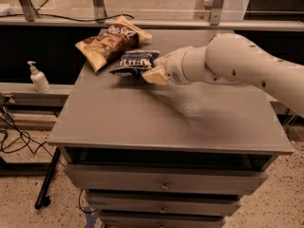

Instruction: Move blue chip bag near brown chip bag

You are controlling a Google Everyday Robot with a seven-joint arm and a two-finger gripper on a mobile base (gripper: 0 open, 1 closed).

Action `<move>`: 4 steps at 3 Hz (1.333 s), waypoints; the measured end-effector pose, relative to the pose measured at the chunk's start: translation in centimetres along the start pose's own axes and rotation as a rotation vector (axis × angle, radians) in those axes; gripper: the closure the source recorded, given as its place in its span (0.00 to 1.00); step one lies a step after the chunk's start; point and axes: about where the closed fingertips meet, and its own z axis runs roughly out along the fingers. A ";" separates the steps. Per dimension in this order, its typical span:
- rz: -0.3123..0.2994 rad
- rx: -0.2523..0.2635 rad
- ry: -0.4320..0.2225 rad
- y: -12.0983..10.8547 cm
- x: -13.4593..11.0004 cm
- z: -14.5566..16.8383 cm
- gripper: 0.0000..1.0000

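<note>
Grey table (142, 120), one brown chip bag (110, 42), one blue chip bag (134, 62) beside it, one pincer (153, 70) opening at the latter.

The navy blue chip bag (133, 63), white lettering up, lies near the desk's (142, 122) back-left corner, just beside the slanted brown chip bag (111, 42); the hand (154, 73) is at its right end.

Hand (153, 71) releases blue chip bag (133, 62) — just beside brown chip bag (110, 42).
</note>
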 end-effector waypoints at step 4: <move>-0.058 0.023 -0.011 -3.5 3.5 -16.3 0.00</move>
